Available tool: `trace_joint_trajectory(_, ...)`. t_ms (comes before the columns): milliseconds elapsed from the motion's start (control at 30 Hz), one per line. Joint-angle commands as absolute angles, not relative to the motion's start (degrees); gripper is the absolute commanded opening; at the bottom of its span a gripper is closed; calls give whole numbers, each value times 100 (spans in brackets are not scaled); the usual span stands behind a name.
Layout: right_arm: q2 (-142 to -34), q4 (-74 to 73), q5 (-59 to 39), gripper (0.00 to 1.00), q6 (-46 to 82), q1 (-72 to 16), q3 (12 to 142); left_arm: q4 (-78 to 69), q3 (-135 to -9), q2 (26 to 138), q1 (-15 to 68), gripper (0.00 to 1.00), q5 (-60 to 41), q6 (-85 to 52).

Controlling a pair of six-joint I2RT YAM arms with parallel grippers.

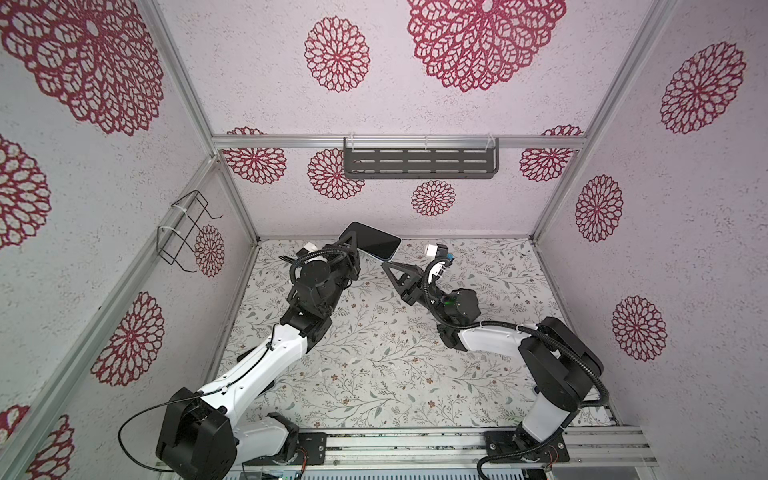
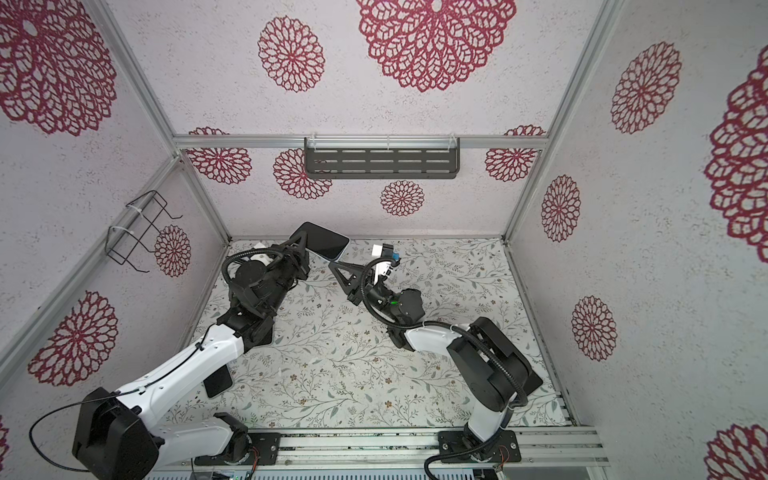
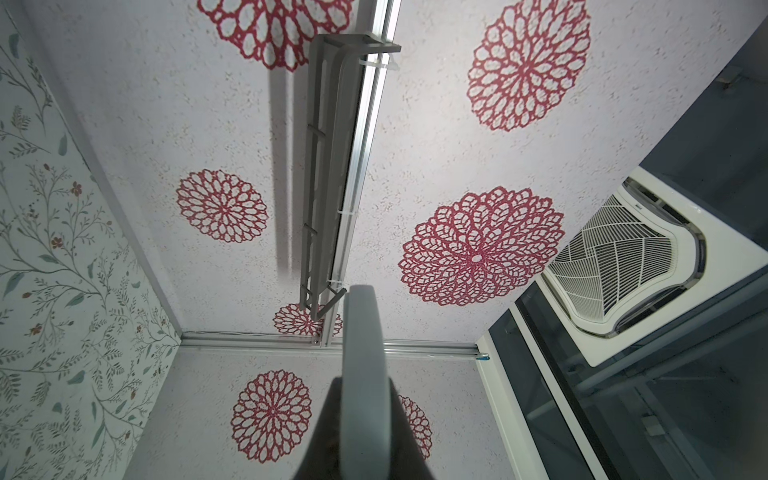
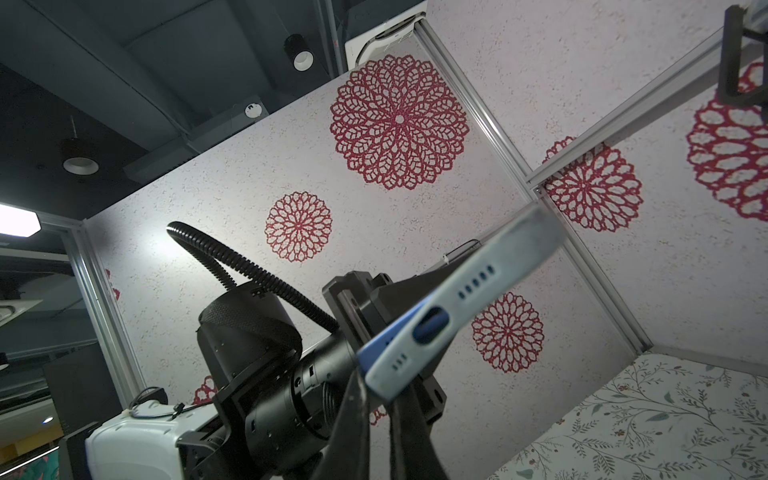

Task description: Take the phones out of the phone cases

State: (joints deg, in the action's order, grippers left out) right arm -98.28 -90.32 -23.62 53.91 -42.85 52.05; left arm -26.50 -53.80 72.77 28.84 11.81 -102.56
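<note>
The phone (image 1: 374, 241) (image 2: 326, 241), dark screen up, hangs tilted above the table's far edge in both top views, still seated in its pale grey-blue phone case (image 4: 478, 282). My left gripper (image 1: 353, 239) (image 2: 301, 239) is shut on its left end. In the left wrist view the case's edge (image 3: 365, 353) stands between that gripper's (image 3: 365, 386) fingers. My right gripper (image 1: 385, 262) (image 2: 332, 262) (image 4: 380, 395) is shut on the case's near right corner. There a sliver of the blue phone body (image 4: 382, 338) shows beside the case rim.
A grey slotted shelf (image 1: 419, 164) hangs on the back wall and a black wire rack (image 1: 183, 232) on the left wall. The floral table (image 1: 374, 353) lies below both arms. A dark flat rectangle (image 2: 218, 382) lies on it beside the left forearm.
</note>
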Motion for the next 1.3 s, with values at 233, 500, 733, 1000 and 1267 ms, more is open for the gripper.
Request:
trace_joint_trajectory(233,-9009,-9061,-2874,65,5270,-3786,4066,-2777,-6077,7330,2064,0,-876,-9666)
trace_joint_trajectory(500,-7151,-5321,-3765,89,4135,-3022,3775,-2378,-7242,8079,1122,0,-4292,-8174)
trace_joint_trajectory(733,-6441,-3900,-3982,92,4033,-2990,4392,-2643,-7919,8555,1173,0,-5818,-7310)
trace_joint_trajectory(1000,-6903,-5549,-4468,84,5283,-3057,4391,-4367,-8024,8971,1321,0,-6161,-8322)
trace_joint_trajectory(1267,-7142,-5791,-4517,73,5279,-3182,4533,-3718,-8147,8915,1485,0,-6216,-7580)
